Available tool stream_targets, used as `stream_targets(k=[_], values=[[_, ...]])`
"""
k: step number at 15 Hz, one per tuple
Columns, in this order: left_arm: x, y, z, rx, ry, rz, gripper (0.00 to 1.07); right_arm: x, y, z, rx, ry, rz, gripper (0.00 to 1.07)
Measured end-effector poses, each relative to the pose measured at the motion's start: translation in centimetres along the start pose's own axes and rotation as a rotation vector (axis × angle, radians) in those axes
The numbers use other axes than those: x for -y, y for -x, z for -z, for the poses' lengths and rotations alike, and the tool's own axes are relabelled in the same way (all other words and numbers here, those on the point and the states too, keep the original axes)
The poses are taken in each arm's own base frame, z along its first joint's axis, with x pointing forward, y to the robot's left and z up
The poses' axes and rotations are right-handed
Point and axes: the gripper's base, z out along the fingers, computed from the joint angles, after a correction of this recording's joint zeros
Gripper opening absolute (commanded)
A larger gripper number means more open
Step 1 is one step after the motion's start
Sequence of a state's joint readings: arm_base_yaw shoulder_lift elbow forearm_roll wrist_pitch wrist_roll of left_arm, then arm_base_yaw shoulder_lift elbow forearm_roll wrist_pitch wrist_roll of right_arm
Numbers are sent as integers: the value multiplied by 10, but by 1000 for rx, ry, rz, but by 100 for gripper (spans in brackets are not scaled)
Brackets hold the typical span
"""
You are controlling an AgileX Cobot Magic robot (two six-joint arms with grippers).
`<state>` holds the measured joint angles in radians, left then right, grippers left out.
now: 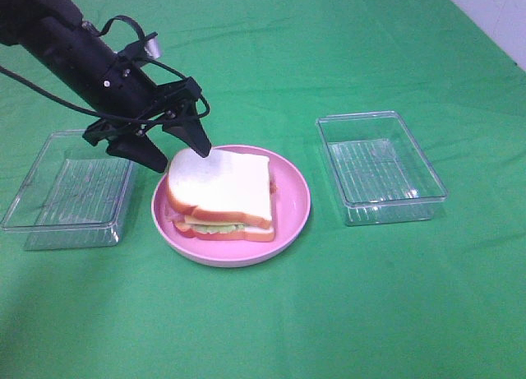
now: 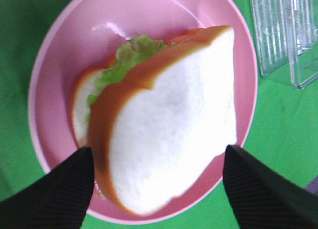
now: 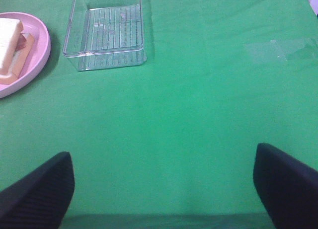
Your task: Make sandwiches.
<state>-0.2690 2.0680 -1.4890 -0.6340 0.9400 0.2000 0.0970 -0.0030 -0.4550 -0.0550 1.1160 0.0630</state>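
The sandwich (image 1: 222,190) lies on a pink round plate (image 1: 292,206) at the middle of the green table. Its top white bread slice has an orange-brown crust, and green lettuce and yellow cheese peek out below. My left gripper (image 1: 182,159) hangs over the stack's back left corner, open, one finger on each side of the top slice (image 2: 169,139). Lettuce (image 2: 129,55) shows under that slice on the plate (image 2: 54,80). My right gripper (image 3: 164,189) is open over bare green cloth and holds nothing. From there the sandwich (image 3: 10,45) is far off.
A clear plastic container (image 1: 70,190) stands left of the plate and a second one (image 1: 378,165) stands to its right. The right one (image 3: 107,33) also shows in the right wrist view, beside the plate (image 3: 39,45). Green cloth covers the table.
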Motion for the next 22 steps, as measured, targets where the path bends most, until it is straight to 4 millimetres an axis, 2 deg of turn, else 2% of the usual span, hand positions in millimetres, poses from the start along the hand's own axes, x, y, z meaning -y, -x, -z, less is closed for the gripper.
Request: stream_targets(k=[1, 2, 3, 5, 7, 10, 13, 15, 19, 22], values=[[2, 3, 6, -9, 27, -6, 76, 0, 0, 0, 0, 0, 0, 93], [5, 6, 18, -60, 79, -29, 92, 0, 0, 0, 0, 0, 0, 93], [5, 7, 25, -89, 121, -51, 96, 0, 0, 0, 0, 0, 0, 93], [5, 7, 38, -107, 200, -79, 96, 0, 0, 0, 0, 0, 0, 93], [1, 11, 63, -69, 318, -109, 96, 0, 0, 0, 0, 0, 0, 93], [-35, 17, 114, 30, 413, -56, 96, 0, 0, 0, 0, 0, 0, 93], [-73, 7, 174, 128, 454, -16, 95, 0, 0, 0, 0, 0, 0, 93], [-75, -13, 188, 132, 460, -4, 95, 0, 0, 0, 0, 0, 0, 93], [-46, -91, 213, 159, 446, -16, 95, 0, 0, 0, 0, 0, 0, 93], [-24, -178, 226, 254, 453, -45, 95, 0, 0, 0, 0, 0, 0, 93]])
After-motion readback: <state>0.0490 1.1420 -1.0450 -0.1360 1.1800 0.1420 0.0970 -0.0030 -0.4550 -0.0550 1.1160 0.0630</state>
